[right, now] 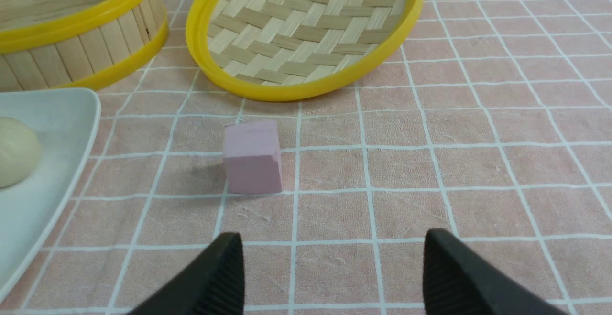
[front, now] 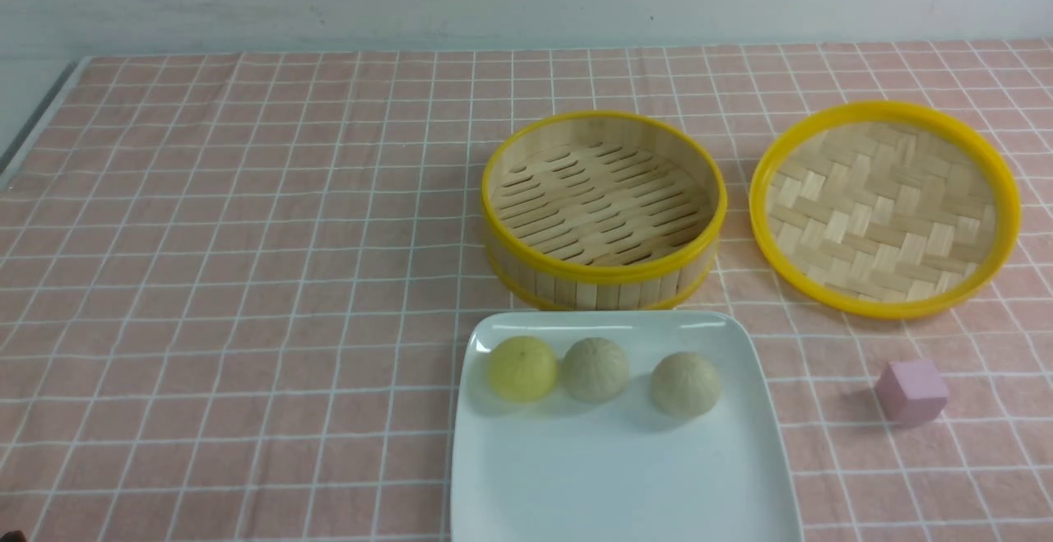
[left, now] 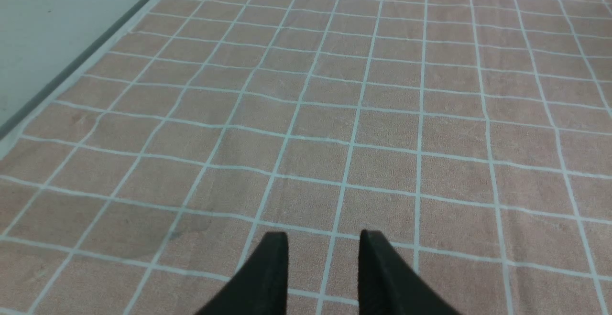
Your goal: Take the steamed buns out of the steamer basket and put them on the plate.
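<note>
Front view: three buns [front: 596,369] on plate [front: 625,476], basket [front: 603,206] empty. Left gripper [left: 323,257] and right gripper [right: 330,262] spread, holding nothing. Bump could roll bun off plate.

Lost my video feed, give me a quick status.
Left gripper and right gripper open, empty. Three round steamed buns on white square plate; bamboo steamer basket empty. Nothing obstructing.

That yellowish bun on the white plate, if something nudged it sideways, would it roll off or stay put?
The pale yellow bun probably stays put at first: it looks dome-shaped and seems to sit on a flat base. A harder push might slide it, since the plate looks glossy. It would likely bump the beige bun right beside it.
</note>
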